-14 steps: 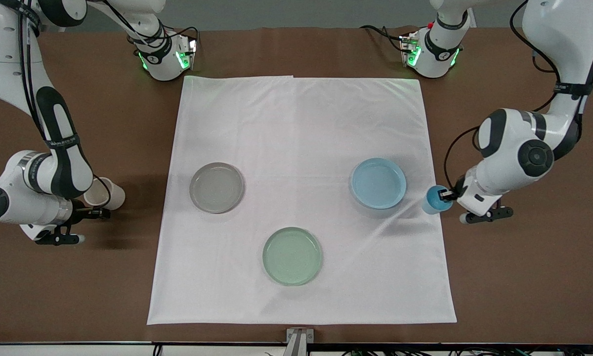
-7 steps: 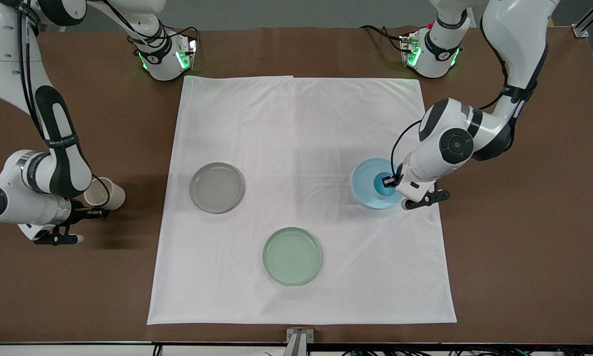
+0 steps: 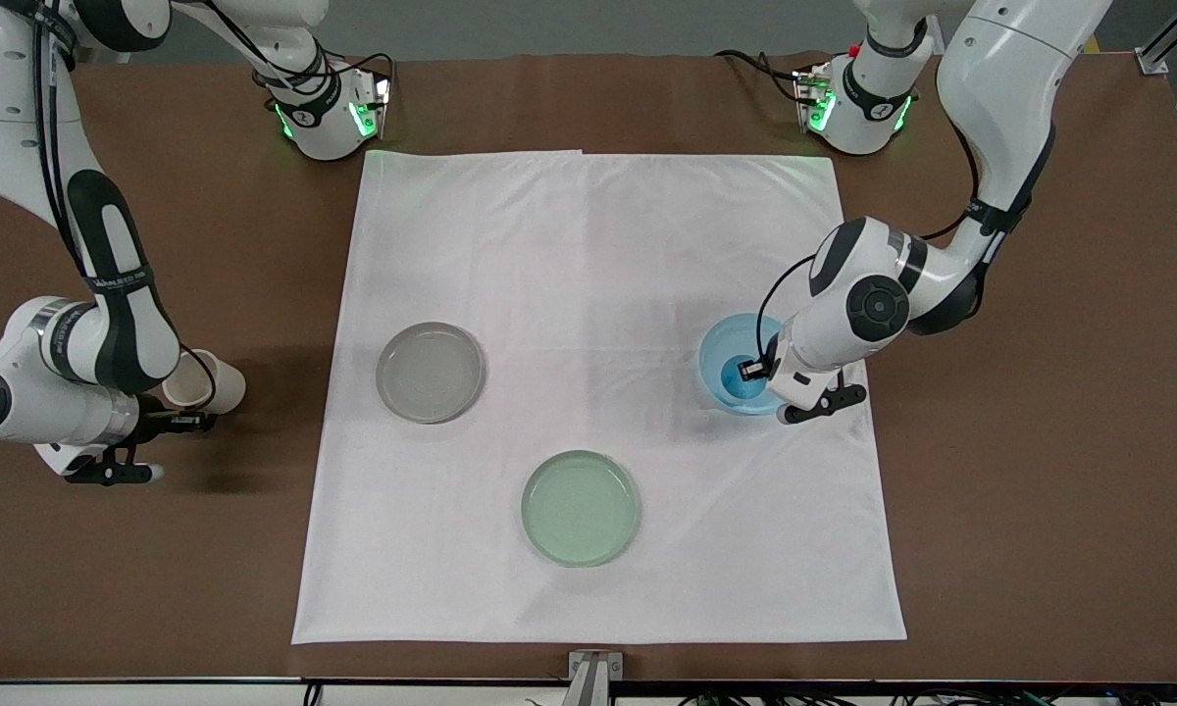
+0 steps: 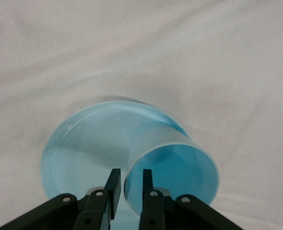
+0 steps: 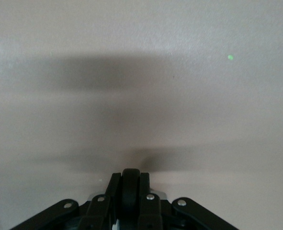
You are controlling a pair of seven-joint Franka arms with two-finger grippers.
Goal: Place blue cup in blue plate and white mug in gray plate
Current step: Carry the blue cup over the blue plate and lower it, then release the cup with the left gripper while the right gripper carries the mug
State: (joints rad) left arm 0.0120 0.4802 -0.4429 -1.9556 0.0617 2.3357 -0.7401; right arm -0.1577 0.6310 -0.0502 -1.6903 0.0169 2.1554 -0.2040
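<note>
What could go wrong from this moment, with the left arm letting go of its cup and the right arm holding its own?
1. The left gripper has let go of the rim wall of the blue cup over the blue plate; the cup could tip now that it is released.
2. The right gripper holds the white mug by its black handle over bare table, away from the gray plate; the mug might swing or slip during carrying.

- Three plates are sitting on the cloth: one blue plate point(image 3: 728, 355), one gray plate point(image 3: 431, 372), one green plate point(image 3: 581, 507).
- Two drinking things are showing: one blue cup point(image 3: 742, 378), one white mug point(image 3: 204, 382).
- One white cloth point(image 3: 588, 255) is covering the middle of one brown table point(image 3: 1040, 510).
- Two robot arms are working, so two grippers: left gripper point(image 3: 748, 369), right gripper point(image 3: 191, 422).
</note>
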